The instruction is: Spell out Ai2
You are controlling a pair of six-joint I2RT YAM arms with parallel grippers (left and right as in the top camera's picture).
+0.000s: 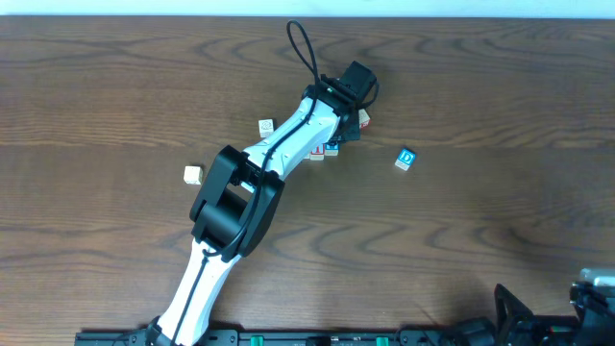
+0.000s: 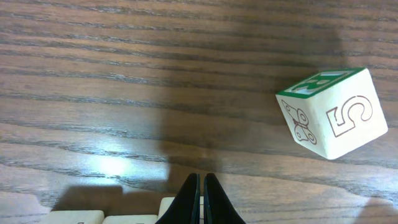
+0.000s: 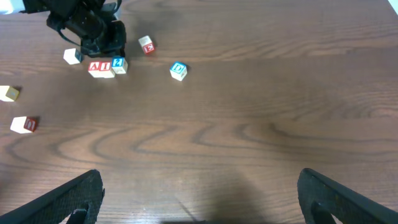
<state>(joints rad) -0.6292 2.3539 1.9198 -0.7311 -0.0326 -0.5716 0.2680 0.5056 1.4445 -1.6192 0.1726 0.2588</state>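
Left gripper (image 2: 200, 199) pinched shut, empty; we see it just beside the row: A cube (image 3: 95, 67), I cube (image 3: 107, 67), 2 cube (image 3: 119, 65). Right gripper (image 3: 199, 180) spread wide.

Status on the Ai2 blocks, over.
Left gripper shut, empty, at the row. Right gripper open, well back. A cube, I cube, 2 cube side by side. D cube apart.

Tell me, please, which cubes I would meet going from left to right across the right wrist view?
Pale wooden cube at the edge, wooden cube with a red side, second pale wooden cube, red "A" wooden cube, red "I" wooden cube, blue "2" wooden cube, red-marked wooden cube, blue "D" wooden cube.
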